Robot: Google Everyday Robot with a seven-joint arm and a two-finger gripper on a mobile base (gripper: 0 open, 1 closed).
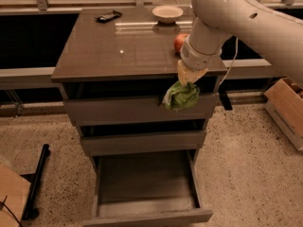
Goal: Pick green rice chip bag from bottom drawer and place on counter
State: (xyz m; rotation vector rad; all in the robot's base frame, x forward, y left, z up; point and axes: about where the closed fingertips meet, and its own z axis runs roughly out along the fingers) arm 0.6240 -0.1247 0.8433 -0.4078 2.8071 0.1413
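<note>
The green rice chip bag [181,97] hangs from my gripper [189,77], which is shut on its top edge. The bag is in the air in front of the top drawer, just below the counter's front edge, toward the right side. The counter [128,48] is the glossy grey-brown top of the cabinet. The bottom drawer [146,188] is pulled open below and looks empty. My white arm reaches in from the upper right and hides part of the counter's right side.
On the counter are a red apple [180,42] partly behind my arm, a white bowl [167,13] at the back, and a dark flat object [109,16] at the back left. A cardboard box [286,110] stands on the floor at right. A black bar [37,181] lies lower left.
</note>
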